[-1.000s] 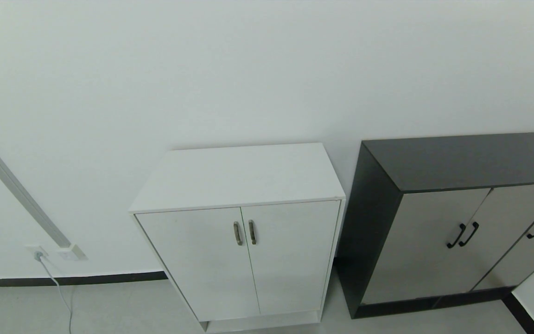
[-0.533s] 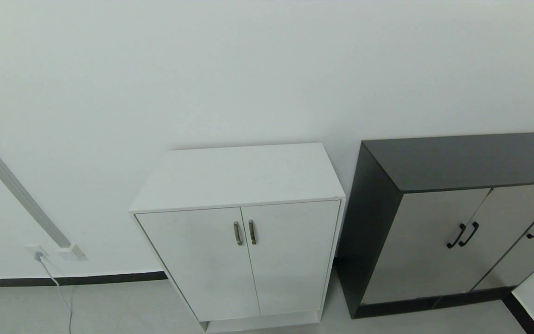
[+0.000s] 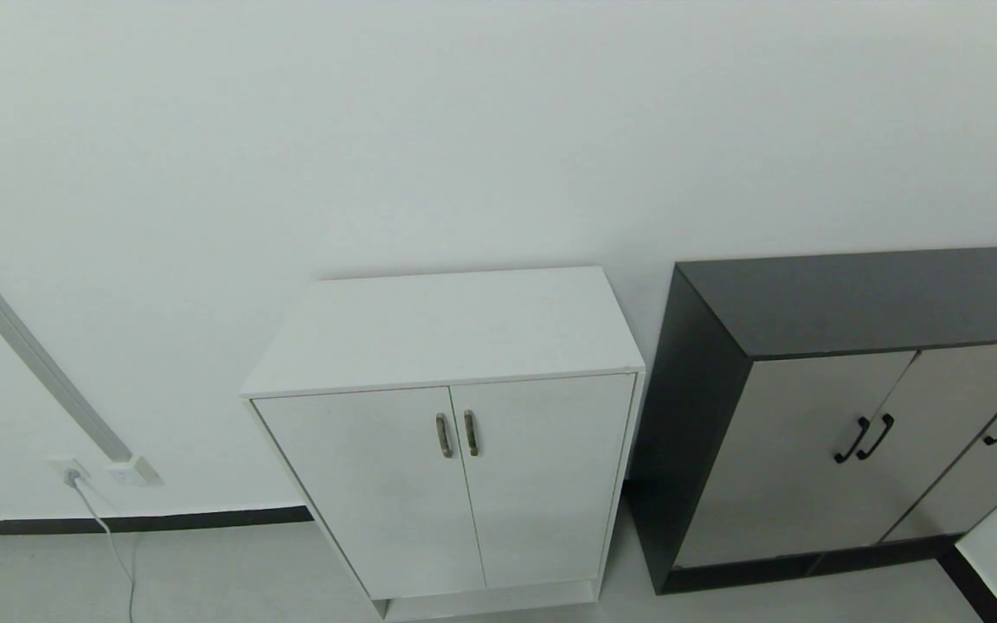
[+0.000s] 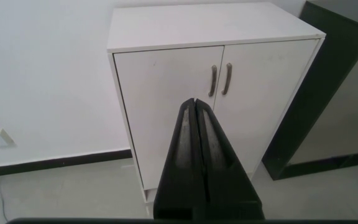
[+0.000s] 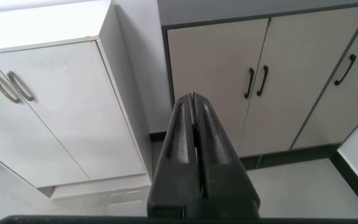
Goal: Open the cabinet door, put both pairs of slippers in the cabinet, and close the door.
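The white cabinet [image 3: 442, 324] stands on the floor [image 3: 204, 571] with its back against the wall [image 3: 464, 130], in the middle of the head view. Both of its doors are shut. The left door [image 3: 369, 493] and the right door [image 3: 542, 476] meet at a thin seam and lie flush with the frame. 2 upright metal handles sit side by side at that seam, on the upper part of the doors: the left handle [image 3: 443, 435] and the right handle [image 3: 471, 433].

The left gripper [image 4: 195, 101] is clenched, its 2 black fingers pressed flat together with nothing between them. It points at the front of the white cabinet and stays apart from it; in the left wrist view its tip lies over the left door, near the handles.

The right gripper [image 5: 193, 96] is clenched too and holds nothing. It points toward the spot where the 2 cabinets stand next to each other and touches neither.

A black cabinet [image 3: 862, 298] stands just beside the white one on the robot's right, with a narrow gap between them. Its grey doors [image 3: 793, 459] are shut and carry black handles [image 3: 864, 438].

Low on the wall to the robot's left is a socket [image 3: 73, 473] with a cable [image 3: 113, 545] hanging to the floor. A grey duct [image 3: 31, 355] slants down the wall toward it, and a black skirting strip [image 3: 118, 523] runs along the wall's foot.
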